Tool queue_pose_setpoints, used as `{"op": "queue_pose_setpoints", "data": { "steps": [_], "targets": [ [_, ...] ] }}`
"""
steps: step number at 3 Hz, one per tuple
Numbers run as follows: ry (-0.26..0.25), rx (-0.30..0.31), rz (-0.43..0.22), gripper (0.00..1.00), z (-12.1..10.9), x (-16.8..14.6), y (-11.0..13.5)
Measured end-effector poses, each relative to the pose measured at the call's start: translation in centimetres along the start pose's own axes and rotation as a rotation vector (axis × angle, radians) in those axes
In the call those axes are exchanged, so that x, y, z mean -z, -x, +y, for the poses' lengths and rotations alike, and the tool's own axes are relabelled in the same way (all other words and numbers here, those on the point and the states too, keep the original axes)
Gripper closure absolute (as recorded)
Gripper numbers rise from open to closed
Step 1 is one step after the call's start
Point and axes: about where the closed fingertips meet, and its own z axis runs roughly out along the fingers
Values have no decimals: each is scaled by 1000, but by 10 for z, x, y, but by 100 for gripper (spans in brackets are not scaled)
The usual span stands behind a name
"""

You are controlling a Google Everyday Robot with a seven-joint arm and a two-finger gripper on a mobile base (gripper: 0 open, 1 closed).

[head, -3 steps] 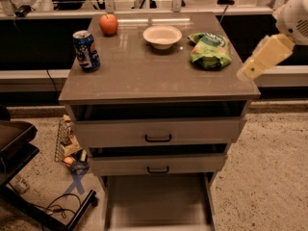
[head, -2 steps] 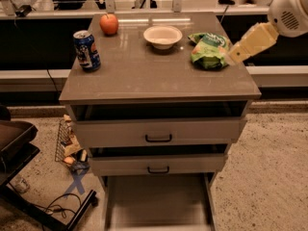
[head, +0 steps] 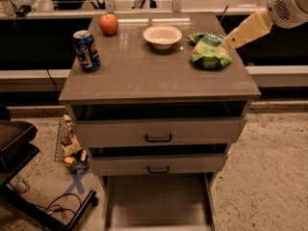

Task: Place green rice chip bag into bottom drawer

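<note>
The green rice chip bag lies crumpled on the right side of the cabinet top. My gripper, at the end of a tan arm coming down from the upper right, is above the bag's right upper edge, clear of it. The bottom drawer is pulled out at the foot of the cabinet, and its flat floor is bare. The two upper drawers with black handles stand slightly ajar.
A white bowl sits left of the bag, a red apple at the back, and a blue soda can at the left. A wire basket and a dark cart stand on the floor at left.
My arm has swung left and up from beyond the cabinet's right edge until the gripper was above the bag's right side. The bag has not moved.
</note>
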Motion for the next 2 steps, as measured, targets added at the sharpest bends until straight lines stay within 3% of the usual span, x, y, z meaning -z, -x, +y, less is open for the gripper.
{"op": "queue_pose_setpoints", "data": {
  "steps": [1,2],
  "targets": [
    [0,0,0,0,0,0,0],
    [44,-59,-39,0,2,-28,19]
  ]
}}
